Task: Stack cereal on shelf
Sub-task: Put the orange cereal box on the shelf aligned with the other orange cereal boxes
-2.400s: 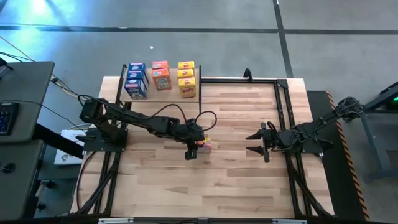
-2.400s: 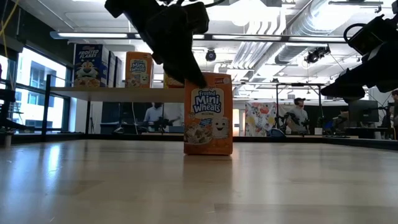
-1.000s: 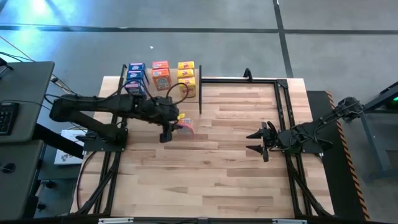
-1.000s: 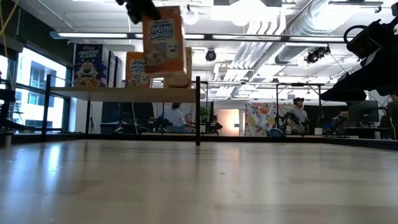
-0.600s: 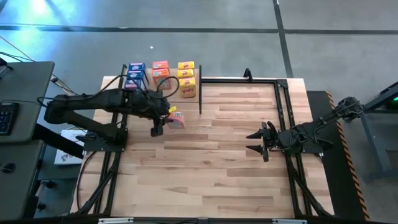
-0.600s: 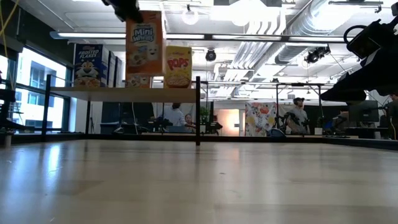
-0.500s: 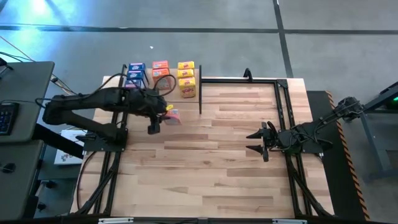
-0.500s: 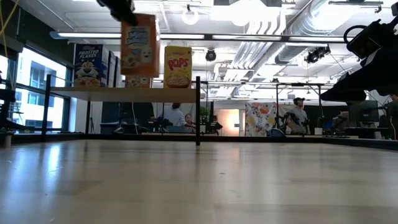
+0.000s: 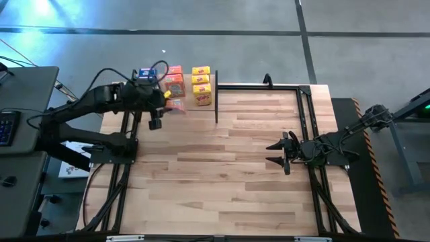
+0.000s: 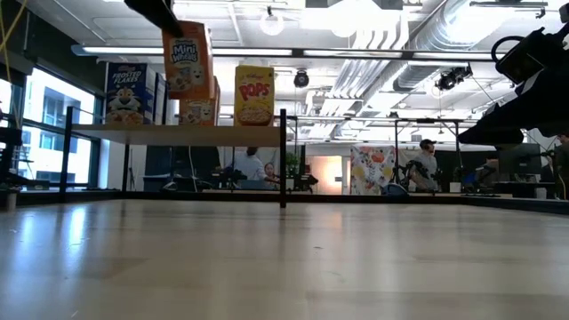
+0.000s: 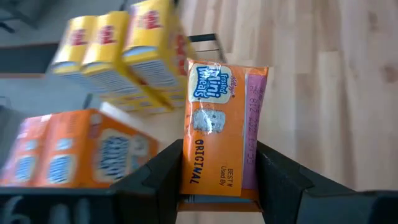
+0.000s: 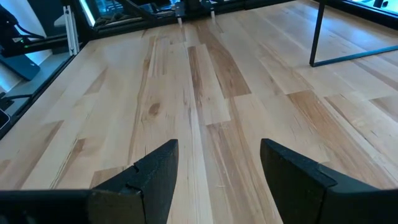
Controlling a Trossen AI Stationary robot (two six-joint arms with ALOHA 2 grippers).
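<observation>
My left gripper (image 9: 166, 102) is shut on an orange-red Mini Wheats box (image 10: 187, 60), held above the near part of the light-wood shelf (image 10: 116, 132) at the table's far left. The box also shows in the left wrist view (image 11: 221, 124). On the shelf stand blue boxes (image 9: 146, 72), orange boxes (image 9: 174, 81) and yellow boxes (image 9: 201, 84) on their bases. My right gripper (image 9: 281, 153) hangs open and empty over the table's right half. My left gripper pinches the box's top end (image 11: 217, 186) between its two fingers (image 11: 281, 180), one on each of two opposite faces. The fingers come from above, slanting down toward the right. The box hangs below them, slightly tilted, clear of the shelf board.
A thin black shelf post (image 10: 283, 158) stands at the shelf's right near corner. A black frame (image 9: 306, 107) runs along the table's right side. The planked tabletop (image 9: 222, 181) lies bare between the two arms.
My left gripper has carried the orange-red box toward the table's far left corner, from the open table to above the shelf in front of the orange boxes. The box has been lifted clear and has stayed shut in the fingers.
</observation>
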